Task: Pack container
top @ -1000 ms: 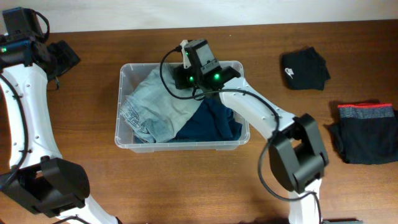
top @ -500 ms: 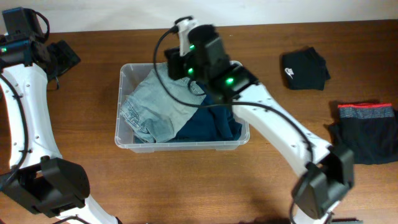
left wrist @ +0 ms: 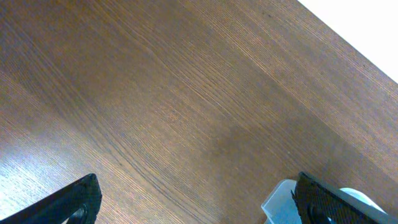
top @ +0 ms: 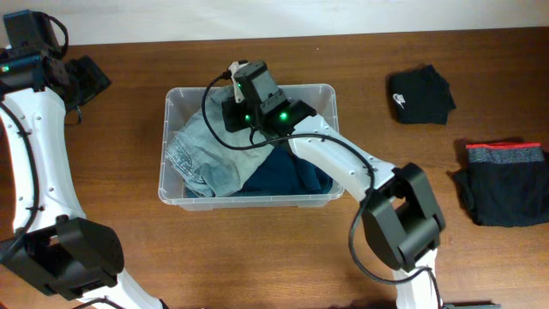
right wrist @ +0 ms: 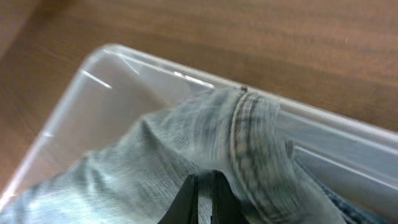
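Note:
The clear plastic container point(top: 173, 191) stands in the middle of the table and holds light blue jeans point(top: 197, 146) on the left and a dark blue garment point(top: 296, 172) on the right. My right gripper point(right wrist: 204, 186) is down inside the container near its far rim point(right wrist: 186, 78), fingers shut and empty, pushing on the light jeans point(right wrist: 155, 155). In the overhead view the right wrist point(top: 257, 99) hides the fingertips. My left gripper point(left wrist: 199, 202) is open and empty over bare wood at the far left, with the container's corner point(left wrist: 280, 202) next to its right finger.
A folded black garment with a white logo point(top: 420, 96) lies at the back right. A black garment with a red and grey band point(top: 504, 180) lies at the right edge. The left arm point(top: 39, 69) stays at the far left corner.
My right gripper rose above the container's far side, then came down again further left onto the light jeans. The jeans shifted slightly. The left arm has not moved.

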`<act>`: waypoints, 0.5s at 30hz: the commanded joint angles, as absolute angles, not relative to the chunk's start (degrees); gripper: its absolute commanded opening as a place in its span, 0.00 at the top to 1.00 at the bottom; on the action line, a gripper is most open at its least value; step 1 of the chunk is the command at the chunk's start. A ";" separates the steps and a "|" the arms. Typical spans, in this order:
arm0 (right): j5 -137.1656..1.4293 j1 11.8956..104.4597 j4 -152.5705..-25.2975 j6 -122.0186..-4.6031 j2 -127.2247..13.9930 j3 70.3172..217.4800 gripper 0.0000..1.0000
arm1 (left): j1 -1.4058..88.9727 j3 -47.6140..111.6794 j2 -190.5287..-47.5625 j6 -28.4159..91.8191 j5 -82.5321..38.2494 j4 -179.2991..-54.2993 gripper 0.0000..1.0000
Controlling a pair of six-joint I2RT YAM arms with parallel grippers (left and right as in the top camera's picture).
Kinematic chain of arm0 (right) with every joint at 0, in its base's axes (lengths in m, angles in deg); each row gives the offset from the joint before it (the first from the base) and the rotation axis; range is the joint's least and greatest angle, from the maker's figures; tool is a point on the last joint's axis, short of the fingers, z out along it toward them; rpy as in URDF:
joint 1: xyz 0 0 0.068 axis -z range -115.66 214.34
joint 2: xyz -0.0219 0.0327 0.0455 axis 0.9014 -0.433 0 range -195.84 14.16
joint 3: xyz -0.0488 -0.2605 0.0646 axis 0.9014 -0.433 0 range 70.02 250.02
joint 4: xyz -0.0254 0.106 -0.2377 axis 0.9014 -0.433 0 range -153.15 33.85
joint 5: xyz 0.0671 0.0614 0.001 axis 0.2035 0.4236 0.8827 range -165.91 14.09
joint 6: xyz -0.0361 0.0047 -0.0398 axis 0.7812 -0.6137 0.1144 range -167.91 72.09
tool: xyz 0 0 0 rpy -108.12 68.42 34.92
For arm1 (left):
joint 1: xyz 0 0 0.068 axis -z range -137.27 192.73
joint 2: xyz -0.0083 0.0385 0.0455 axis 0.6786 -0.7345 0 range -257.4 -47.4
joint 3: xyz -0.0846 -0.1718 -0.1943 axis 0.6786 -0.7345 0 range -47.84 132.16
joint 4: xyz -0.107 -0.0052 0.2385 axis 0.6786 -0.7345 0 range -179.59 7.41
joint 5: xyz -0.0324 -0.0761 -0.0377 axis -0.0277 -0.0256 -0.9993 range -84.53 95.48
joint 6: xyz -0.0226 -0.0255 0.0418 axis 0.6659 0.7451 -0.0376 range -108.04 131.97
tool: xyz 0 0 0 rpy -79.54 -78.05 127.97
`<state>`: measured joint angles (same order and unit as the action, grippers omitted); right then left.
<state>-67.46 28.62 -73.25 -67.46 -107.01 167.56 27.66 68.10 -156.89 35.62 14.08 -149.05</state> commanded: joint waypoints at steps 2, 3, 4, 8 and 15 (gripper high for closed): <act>-69.04 28.81 -73.47 -67.94 -111.66 167.21 0.96 | 27.66 68.45 -157.11 36.37 14.34 -149.11 0.01; -69.06 28.81 -73.60 -67.92 -112.36 167.21 0.96 | 27.66 68.45 -157.11 36.37 14.34 -149.11 0.01; -69.08 28.81 -73.80 -67.92 -113.04 167.21 0.96 | 27.66 68.45 -157.11 36.37 14.34 -149.11 0.01; -69.06 28.81 -74.65 -67.92 -114.74 167.21 0.96 | 27.66 68.45 -157.11 36.37 14.32 -149.11 0.01; -67.90 28.59 -75.35 -67.92 -113.65 167.23 0.96 | 27.66 68.45 -157.11 36.37 14.34 -149.11 0.01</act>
